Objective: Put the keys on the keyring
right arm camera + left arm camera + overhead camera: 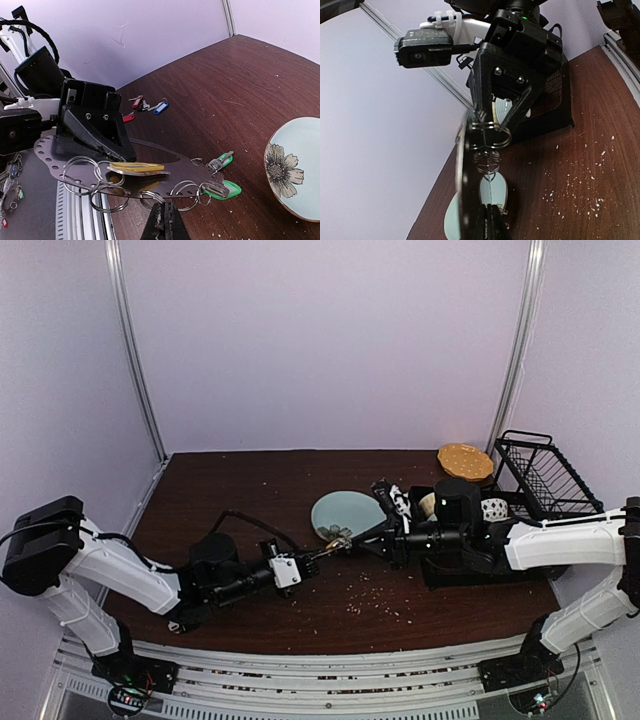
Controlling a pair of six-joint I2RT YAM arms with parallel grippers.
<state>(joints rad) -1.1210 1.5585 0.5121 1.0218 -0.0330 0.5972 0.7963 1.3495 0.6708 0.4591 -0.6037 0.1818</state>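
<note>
Lavender walls back a dark table strewn with pale crumbs. The left gripper, fingers pressed narrow, meets the far rim of the keyring beside a yellow-tagged key; I cannot tell which of the two it pinches. Green-tagged keys sit on split rings at the keyring's other end, the right gripper is clamped tight on its near rim, and red- and blue-tagged keys lie loose on the table beyond.

The plate (flower-printed) runs off the right edge; the keyring blurs, seen edge-on.
</note>
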